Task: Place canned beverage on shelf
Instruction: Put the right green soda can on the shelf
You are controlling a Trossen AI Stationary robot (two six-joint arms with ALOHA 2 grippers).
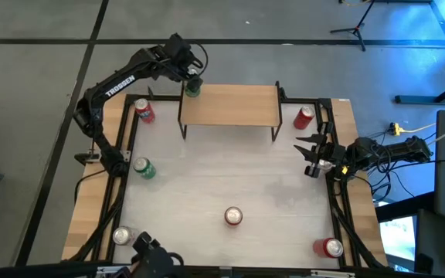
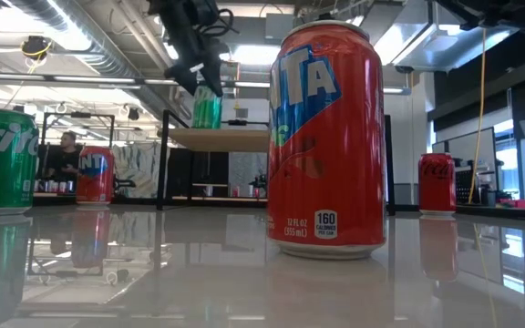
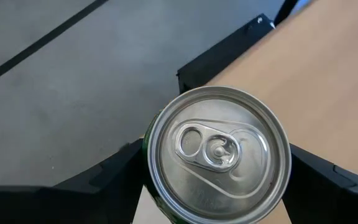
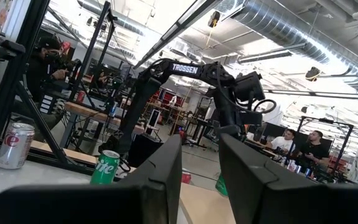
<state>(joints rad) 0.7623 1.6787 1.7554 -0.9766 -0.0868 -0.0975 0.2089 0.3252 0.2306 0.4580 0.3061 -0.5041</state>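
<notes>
Left wrist view: left fingers [image 3: 104, 180] grip green silver-topped can [image 3: 219, 152] on light-wood shelf [image 3: 328, 81].

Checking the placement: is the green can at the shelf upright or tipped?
Upright. The green can stands on the shelf corner, lid facing up, between the left gripper fingers.

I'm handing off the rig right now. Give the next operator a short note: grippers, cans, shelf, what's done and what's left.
Left gripper: closed on the green can at the shelf's far-left corner; whether it rests on the board can't be told.
Right gripper: empty, fingers slightly apart, waiting at the table's right edge.
Done: nothing released on the shelf yet.
Left: set down and release this can, then the loose cans, such as the red can at centre-front.
</notes>
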